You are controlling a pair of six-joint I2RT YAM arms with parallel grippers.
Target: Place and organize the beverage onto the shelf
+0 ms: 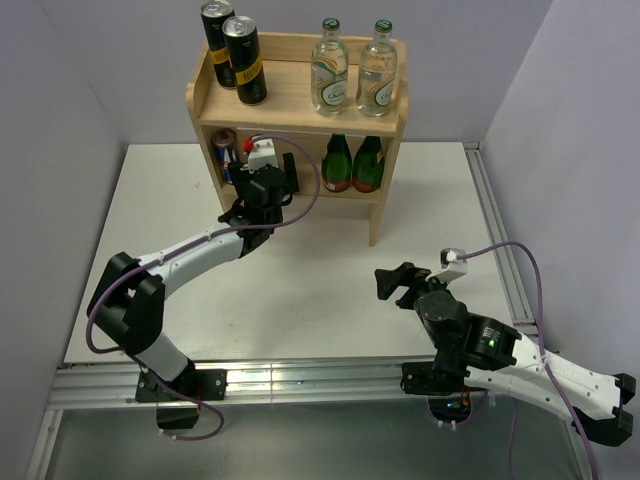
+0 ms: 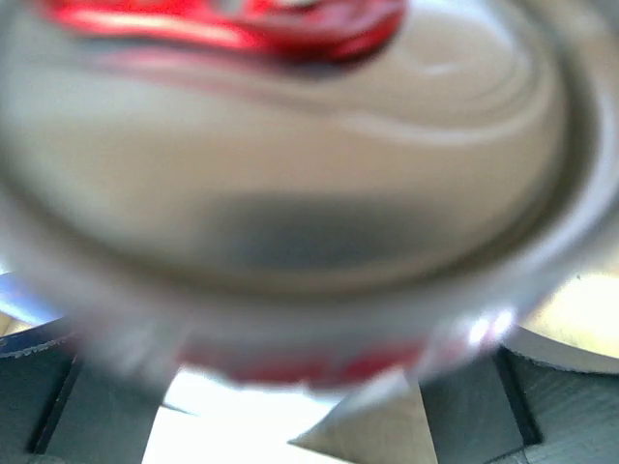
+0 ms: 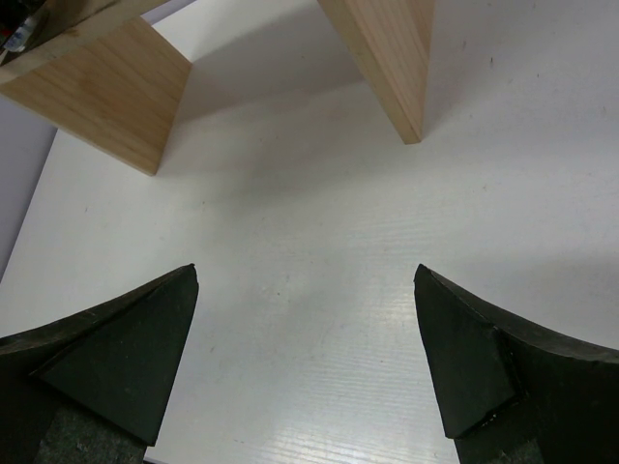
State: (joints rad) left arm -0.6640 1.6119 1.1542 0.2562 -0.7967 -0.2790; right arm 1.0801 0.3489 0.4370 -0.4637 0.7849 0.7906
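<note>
The wooden shelf stands at the back of the table. Two black cans with gold bands stand on its top board at the left, two clear green-capped bottles at the right. One silver-blue-red can stands on the lower tier at the left. My left gripper reaches into the lower tier beside it, open around the second silver-blue-red can, which fills the left wrist view, blurred. My right gripper is open and empty above the table, in front of the shelf's right leg.
Two dark green bottles with red labels stand on the lower tier at the right. Grey walls close in the table on the left, back and right. A metal rail runs along the near edge.
</note>
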